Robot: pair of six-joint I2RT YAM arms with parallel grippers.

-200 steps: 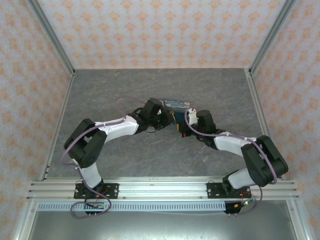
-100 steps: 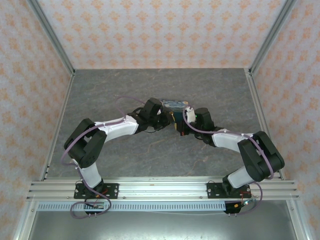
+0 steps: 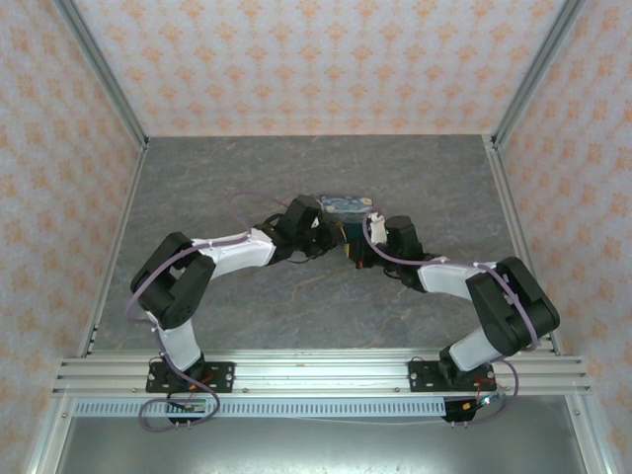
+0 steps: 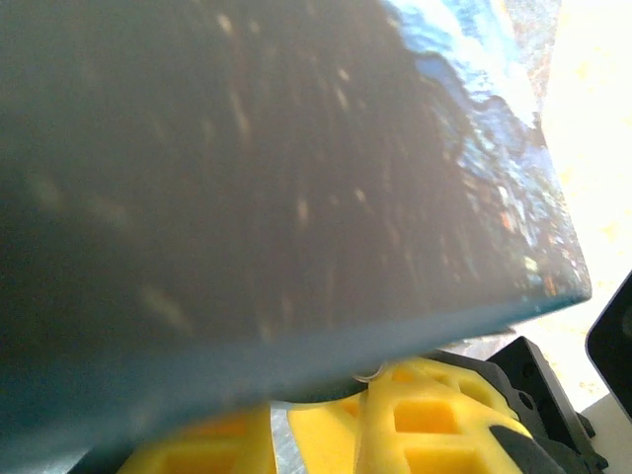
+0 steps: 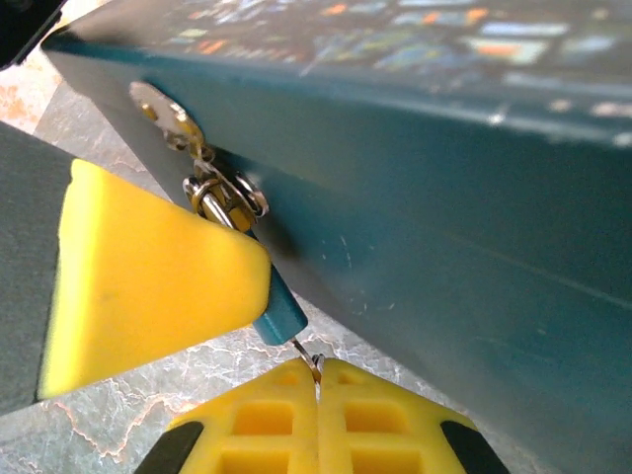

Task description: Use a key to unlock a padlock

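Note:
The small teal padlock (image 5: pixel 282 314) hangs by its silvery shackle (image 5: pixel 219 201) from the hasp (image 5: pixel 158 107) on the side of the blue painted tin (image 5: pixel 444 197). A yellow finger (image 5: pixel 148 286) of my left gripper (image 3: pixel 331 234) presses against the padlock body; the other finger is hidden behind it. My right gripper (image 5: pixel 317 363) is shut on the thin key (image 5: pixel 308 352), whose tip is at the bottom of the padlock. In the left wrist view the tin's dark side (image 4: pixel 247 168) blocks most of the picture above my left fingers (image 4: pixel 434 420).
The tin (image 3: pixel 346 205) lies mid-table on the grey marbled surface (image 3: pixel 247 168), with both arms converging on its near side. My right gripper (image 3: pixel 353 249) sits close to the left one. Metal frame rails (image 3: pixel 316 373) run along the near edge and patterned walls stand around.
The right arm has drawn in towards the tin, its wrist shifting slightly left and away from the bases. The left arm has hardly moved.

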